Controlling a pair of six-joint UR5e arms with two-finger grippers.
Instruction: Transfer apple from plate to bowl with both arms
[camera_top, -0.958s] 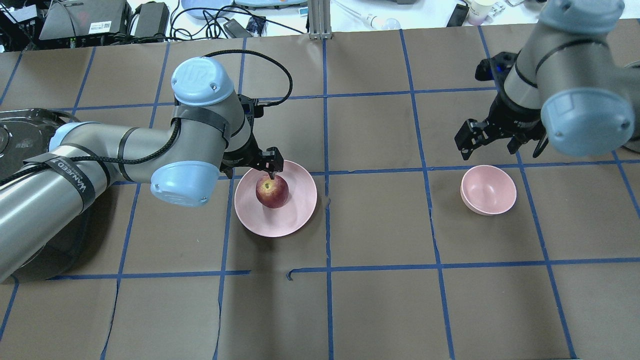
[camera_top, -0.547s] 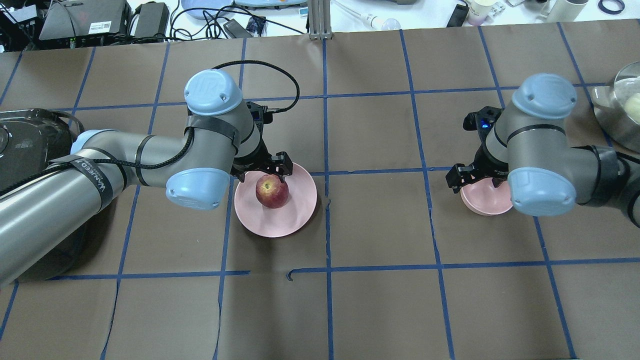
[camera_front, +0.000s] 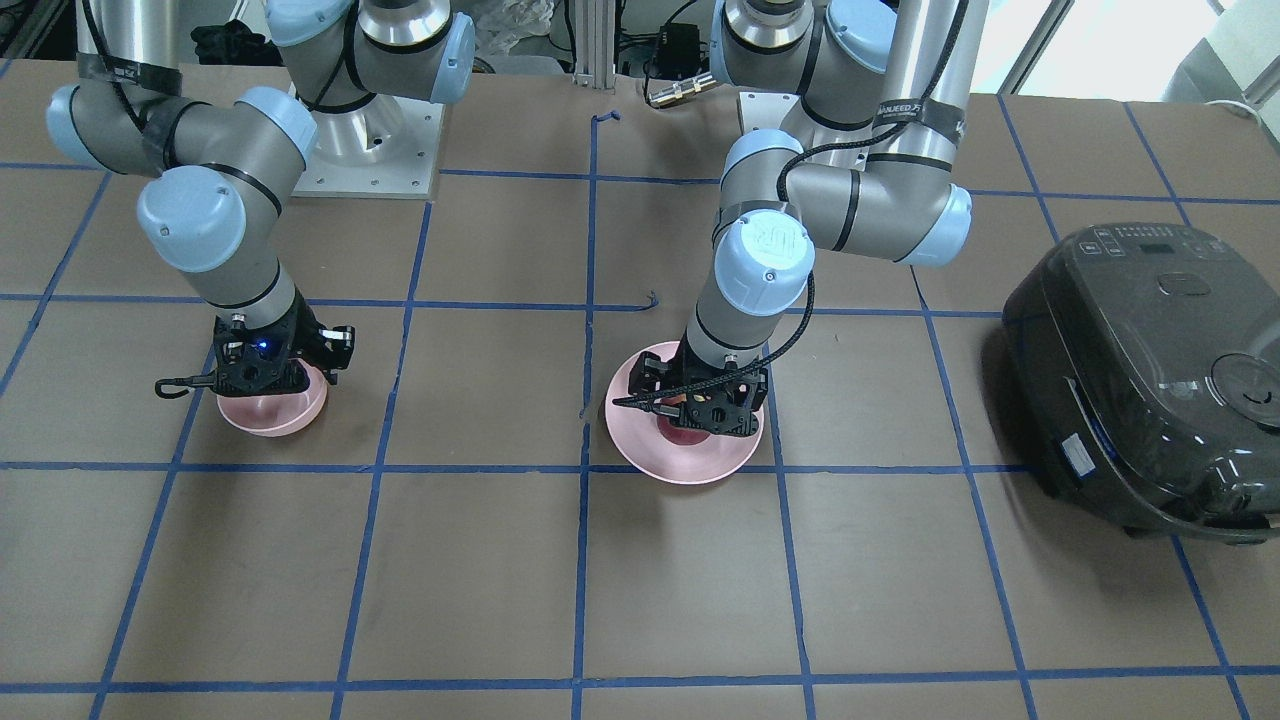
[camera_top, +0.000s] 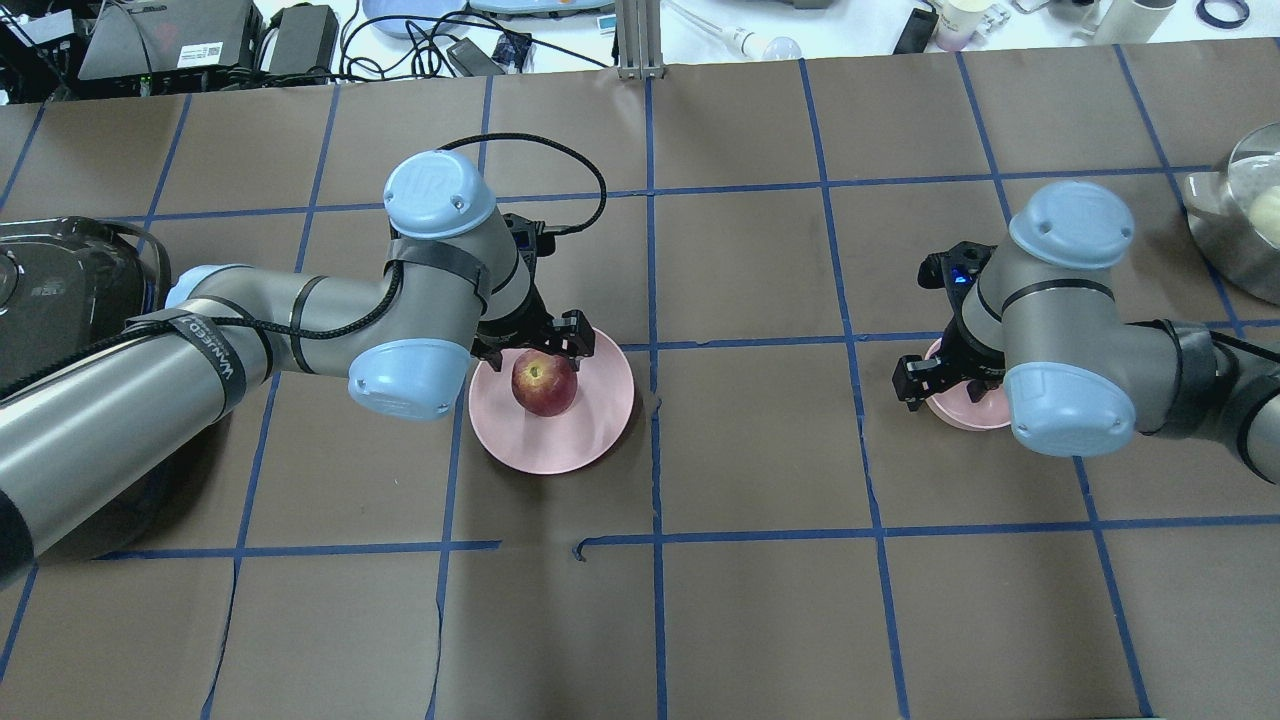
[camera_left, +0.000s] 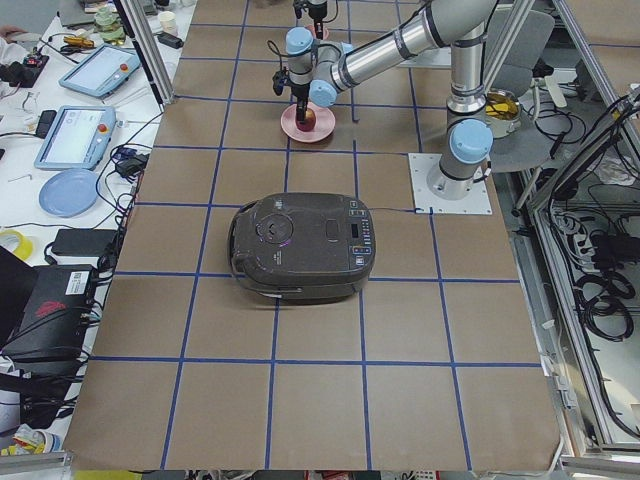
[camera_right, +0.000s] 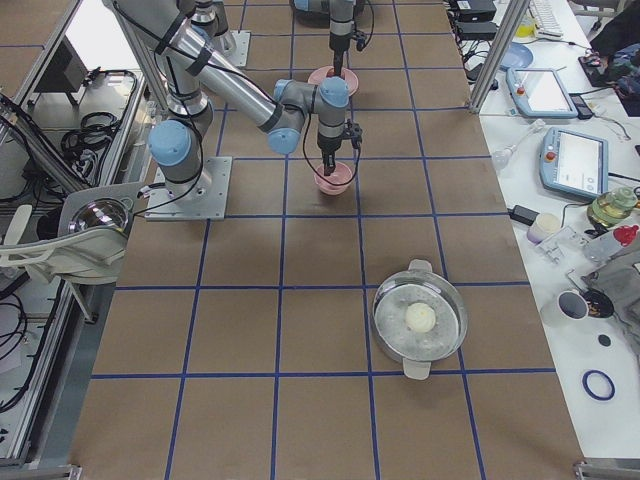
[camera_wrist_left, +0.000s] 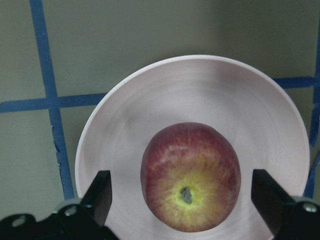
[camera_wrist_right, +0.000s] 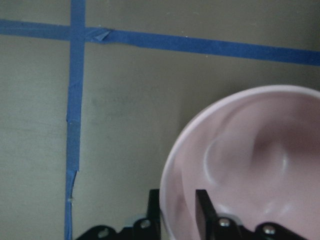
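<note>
The red apple (camera_top: 544, 382) sits stem-up on the wide pink plate (camera_top: 590, 430). My left gripper (camera_top: 535, 350) is low over it and open. In the left wrist view its fingers (camera_wrist_left: 100, 195) stand on either side of the apple (camera_wrist_left: 190, 182), apart from it, above the plate (camera_wrist_left: 200, 85). The small pink bowl (camera_top: 950, 412) is to the right, half hidden under my right arm. My right gripper (camera_wrist_right: 177, 210) is closing on the rim of the bowl (camera_wrist_right: 260, 150), one finger inside and one outside.
A dark rice cooker (camera_top: 50, 290) stands at the table's left end, beside my left arm. A steel pot (camera_top: 1240, 220) with a pale ball in it is at the far right. Cables and devices lie beyond the back edge.
My left gripper has come lower and now straddles the apple. My right arm has swung down onto the bowl, and its jaws have narrowed around the rim.
</note>
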